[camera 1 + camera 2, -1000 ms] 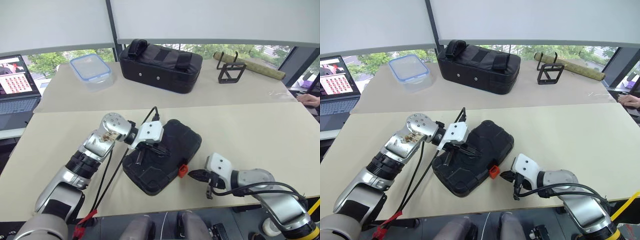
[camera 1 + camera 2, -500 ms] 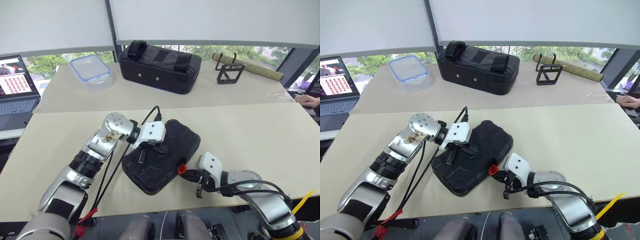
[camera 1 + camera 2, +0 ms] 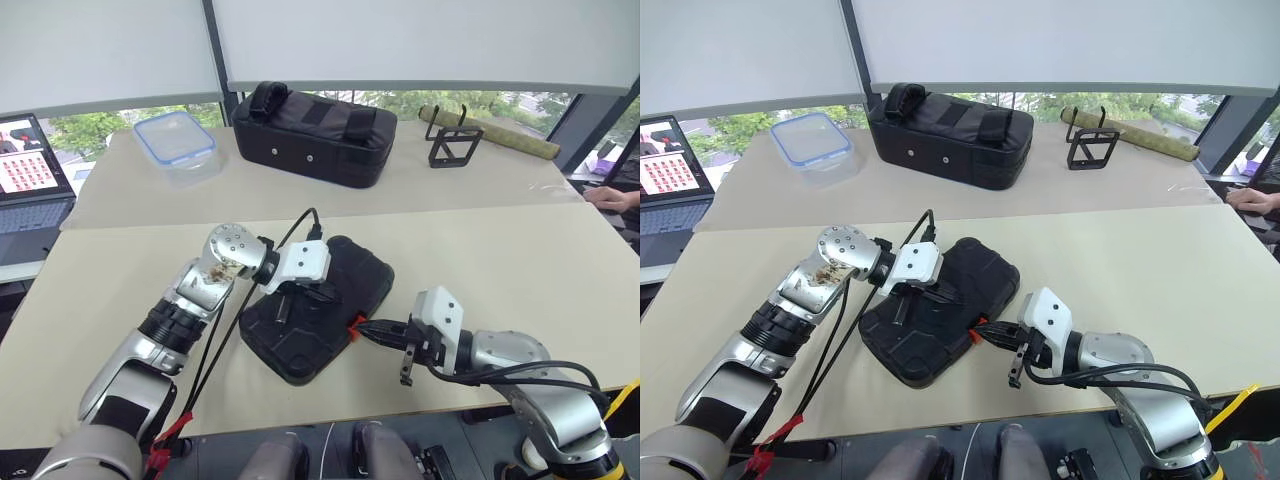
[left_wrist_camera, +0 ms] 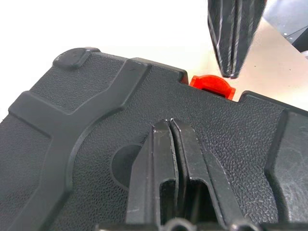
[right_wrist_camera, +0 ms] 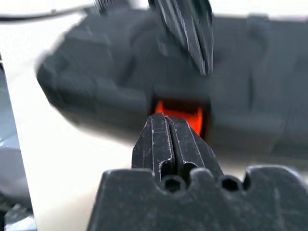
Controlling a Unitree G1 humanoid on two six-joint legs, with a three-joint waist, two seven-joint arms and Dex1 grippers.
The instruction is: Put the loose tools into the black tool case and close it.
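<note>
The black tool case (image 3: 300,335) lies shut in the middle of the near table, its small orange latch (image 3: 352,325) facing my right arm. My left gripper (image 3: 320,293) is shut and its fingertips (image 4: 171,126) rest on the lid's textured top. From the right, my shut right gripper (image 3: 366,328) points nearly level with its tips at the latch (image 5: 180,113); I cannot tell whether they touch it. The left wrist view shows the latch (image 4: 211,85) with the right gripper's fingers (image 4: 233,43) just beyond it. The loose tools are out of view.
On the far table stand a black fabric bag (image 3: 315,120), a clear box with a blue rim (image 3: 175,140), a black wire stand (image 3: 455,142) and a rolled mat (image 3: 495,130). A laptop (image 3: 25,180) sits far left. A person's hand (image 3: 610,197) rests at the right edge.
My right gripper has moved left and risen from beside the case to the orange latch. The left gripper has stayed on the lid.
</note>
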